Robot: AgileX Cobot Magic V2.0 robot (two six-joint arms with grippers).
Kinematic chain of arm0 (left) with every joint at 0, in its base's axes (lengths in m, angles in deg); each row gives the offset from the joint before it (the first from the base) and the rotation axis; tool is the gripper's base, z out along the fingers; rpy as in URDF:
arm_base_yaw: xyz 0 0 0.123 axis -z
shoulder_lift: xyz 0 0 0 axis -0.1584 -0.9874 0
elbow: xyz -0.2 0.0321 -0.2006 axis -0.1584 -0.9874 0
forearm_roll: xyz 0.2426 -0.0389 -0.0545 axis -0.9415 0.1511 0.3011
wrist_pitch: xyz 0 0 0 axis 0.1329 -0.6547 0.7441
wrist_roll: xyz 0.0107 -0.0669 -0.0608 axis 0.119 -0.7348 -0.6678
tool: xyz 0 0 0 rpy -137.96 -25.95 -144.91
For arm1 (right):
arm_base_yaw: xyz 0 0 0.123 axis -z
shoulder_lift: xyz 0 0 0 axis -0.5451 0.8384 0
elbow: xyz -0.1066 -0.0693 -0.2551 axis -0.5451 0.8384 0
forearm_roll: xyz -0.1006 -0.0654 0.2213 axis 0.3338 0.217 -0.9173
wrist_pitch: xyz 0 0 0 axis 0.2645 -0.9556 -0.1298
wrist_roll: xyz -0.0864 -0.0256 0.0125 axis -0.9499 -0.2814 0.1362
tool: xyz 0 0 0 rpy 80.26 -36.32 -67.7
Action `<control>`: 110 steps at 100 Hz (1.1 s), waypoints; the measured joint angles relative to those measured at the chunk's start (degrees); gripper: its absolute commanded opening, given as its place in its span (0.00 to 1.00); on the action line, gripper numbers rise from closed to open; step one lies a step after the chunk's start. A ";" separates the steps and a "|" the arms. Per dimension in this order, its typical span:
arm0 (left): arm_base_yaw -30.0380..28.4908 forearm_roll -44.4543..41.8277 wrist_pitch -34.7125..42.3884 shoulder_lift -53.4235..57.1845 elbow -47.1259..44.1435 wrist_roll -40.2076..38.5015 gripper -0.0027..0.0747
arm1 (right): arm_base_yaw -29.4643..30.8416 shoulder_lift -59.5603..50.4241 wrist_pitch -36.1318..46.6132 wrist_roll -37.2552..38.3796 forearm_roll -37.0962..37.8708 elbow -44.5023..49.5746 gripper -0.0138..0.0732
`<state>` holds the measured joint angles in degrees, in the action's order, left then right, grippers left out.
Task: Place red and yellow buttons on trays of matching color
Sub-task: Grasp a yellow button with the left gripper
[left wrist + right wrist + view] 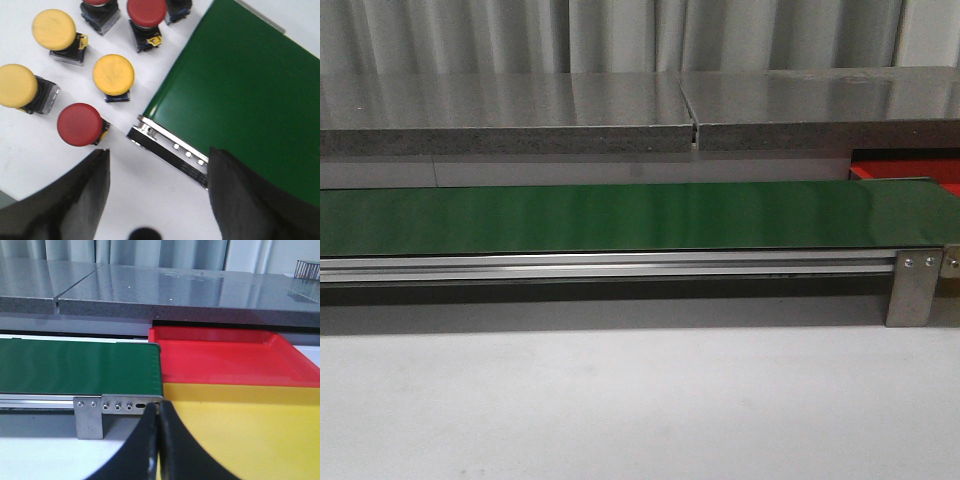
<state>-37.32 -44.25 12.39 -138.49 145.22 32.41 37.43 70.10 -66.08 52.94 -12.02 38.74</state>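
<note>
- Left gripper (157, 195) hangs with its dark fingers spread wide and holding nothing, above the white table (150, 200), beside the end of the long green belt (240, 85).
- Glossy red domed push button (80, 124) stands nearest its fingers; a yellow domed push button (113, 75) stands just beyond, among a cluster of more red and yellow ones.
- Right gripper (159, 445) is pressed closed, empty.
- Shallow bright red plastic tray (225, 360) and flat yellow plastic tray (240, 425) lie side by side, touching, at the belt's other end; neither shows a button.
- Judgement: grouped buttons await picking; sorting not yet begun.
</note>
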 measured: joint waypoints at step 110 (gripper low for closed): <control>-2.03 -3.36 -6.74 -29.87 21.40 -1.52 0.61 | 0.00 0.00 0.00 0.00 0.00 0.00 0.08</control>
<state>-39.35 -47.61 5.66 -168.36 166.62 30.88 37.43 70.10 -66.08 52.94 -12.02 38.74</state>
